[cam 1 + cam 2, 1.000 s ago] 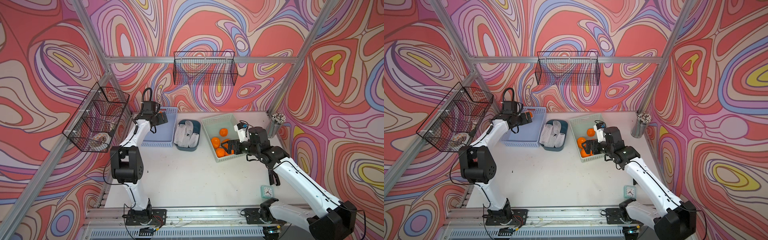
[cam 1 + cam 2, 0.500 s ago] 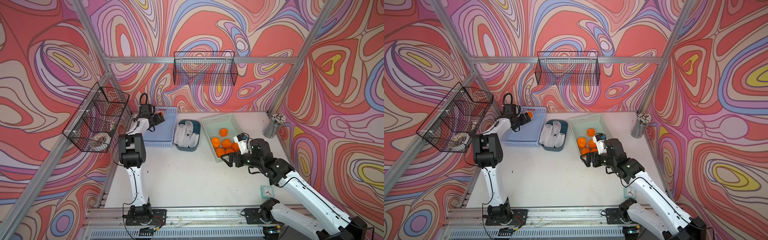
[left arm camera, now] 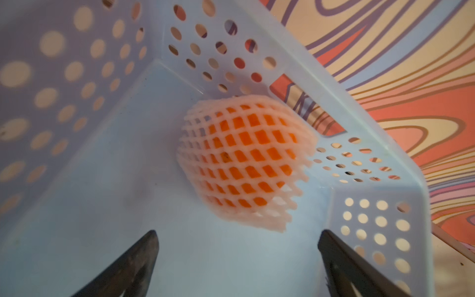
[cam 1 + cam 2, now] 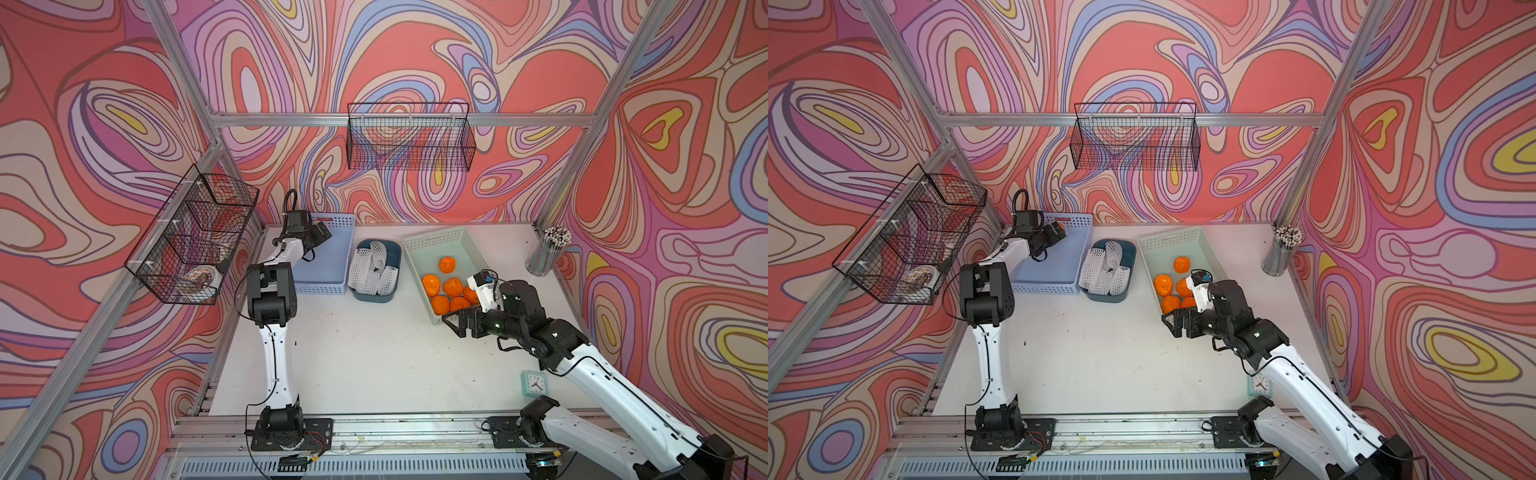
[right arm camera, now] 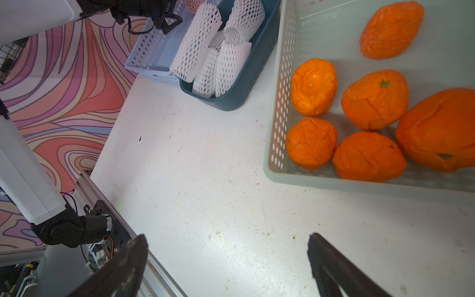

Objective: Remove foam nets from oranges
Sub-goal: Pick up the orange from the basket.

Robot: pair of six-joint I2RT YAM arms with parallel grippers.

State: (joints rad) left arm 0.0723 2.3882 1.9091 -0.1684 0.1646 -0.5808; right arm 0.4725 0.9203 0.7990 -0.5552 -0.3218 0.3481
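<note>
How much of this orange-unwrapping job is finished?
Nearly done: six bare oranges lie in the green basket, empty foam nets in the teal bin. Nothing is held; both the left gripper and right gripper are open. Remaining: one netted orange in the blue basket.

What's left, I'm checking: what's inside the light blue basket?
One orange in its foam net, by a wall of the basket. The left arm hides some floor from above.

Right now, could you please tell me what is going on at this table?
The left claw, open, faces a netted orange in the blue basket, not touching it. The right claw, open, hangs over the table beside the green basket of six bare oranges. Removed foam nets fill the dark tub.
</note>
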